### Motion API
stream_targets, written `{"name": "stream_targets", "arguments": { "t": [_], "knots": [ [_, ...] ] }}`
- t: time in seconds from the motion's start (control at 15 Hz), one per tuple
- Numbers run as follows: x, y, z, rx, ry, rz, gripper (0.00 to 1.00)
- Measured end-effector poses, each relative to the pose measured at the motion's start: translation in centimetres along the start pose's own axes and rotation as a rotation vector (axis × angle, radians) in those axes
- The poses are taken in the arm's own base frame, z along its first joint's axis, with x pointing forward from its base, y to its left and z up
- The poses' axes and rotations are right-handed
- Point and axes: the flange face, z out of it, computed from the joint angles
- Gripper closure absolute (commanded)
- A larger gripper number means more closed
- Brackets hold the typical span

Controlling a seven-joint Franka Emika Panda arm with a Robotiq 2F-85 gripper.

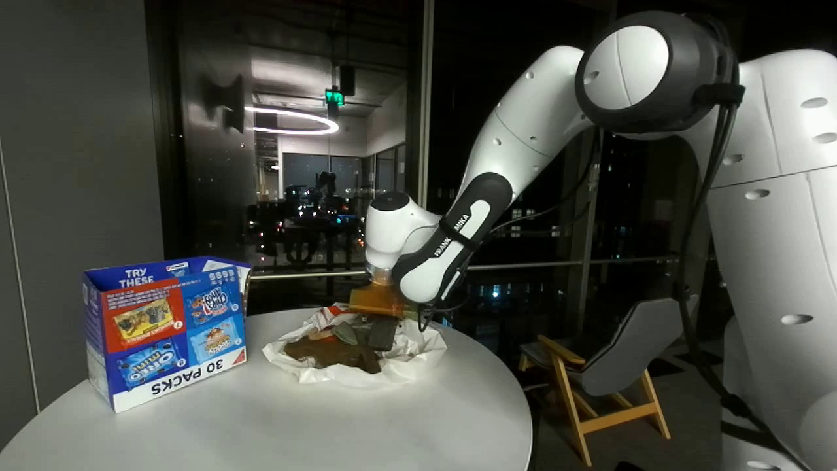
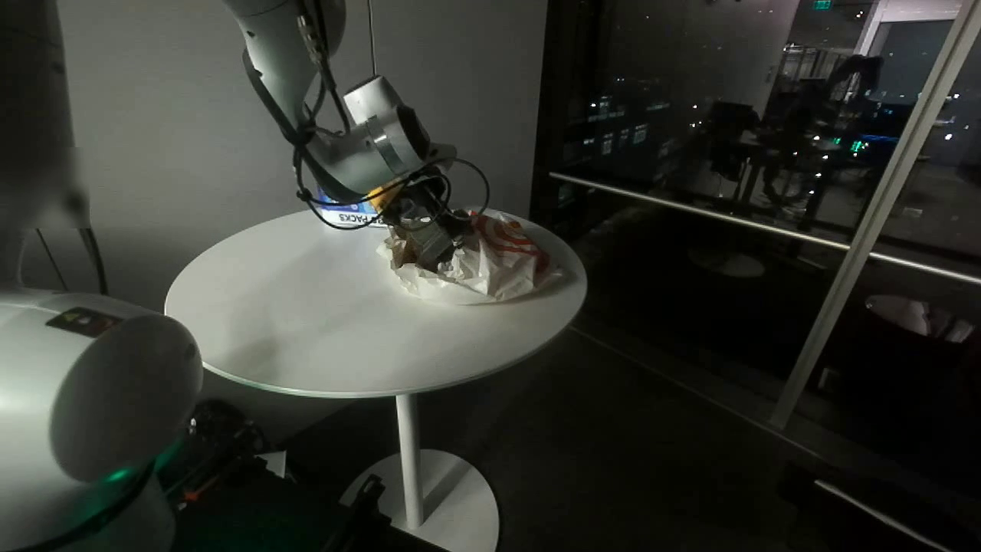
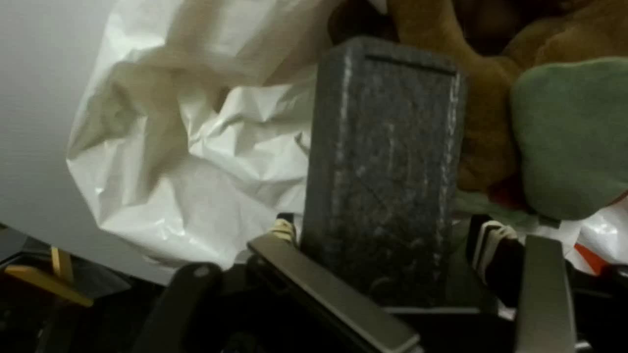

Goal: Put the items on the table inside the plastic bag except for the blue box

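The jaws stand well apart, one on either side of a dark grey block (image 3: 382, 162) that sits loose between them, with a gap showing along one flank. The block, a brown piece (image 1: 333, 356) and a rounded green piece (image 3: 574, 142) are bunched together at the wrinkled plastic bag (image 1: 418, 358), whose pale edges show around them on the round white worktop (image 1: 392, 432), though how far inside the bag they lie cannot be told. The blue box (image 1: 180, 327) stands on the same worktop, near the bag but apart.
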Motion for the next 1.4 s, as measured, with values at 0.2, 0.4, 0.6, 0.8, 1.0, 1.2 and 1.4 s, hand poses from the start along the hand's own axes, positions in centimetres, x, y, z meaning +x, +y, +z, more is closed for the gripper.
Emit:
{"name": "stream_targets", "arguments": {
  "t": [0.2,0.4,0.6,0.8,1.0,1.2,1.4],
  "knots": [
    [-0.9,-0.4,-0.3,-0.048,0.019,0.001,0.0],
    [-2.7,-1.3,-1.1,-0.056,-0.02,0.001,0.0],
    [-3.0,-1.8,-1.9,-0.042,-0.018,-0.015,0.0],
    [-3.0,-2.0,-3.0,-0.025,-0.012,-0.02,0.0],
    [-2.6,-2.0,-4.5,-0.007,0.051,-0.068,0.0],
    [-2.3,-1.9,-5.3,0.002,0.143,-0.095,0.0],
    [-3.8,-1.7,-5.7,0.005,0.09,-0.1,0.0]
  ]
}}
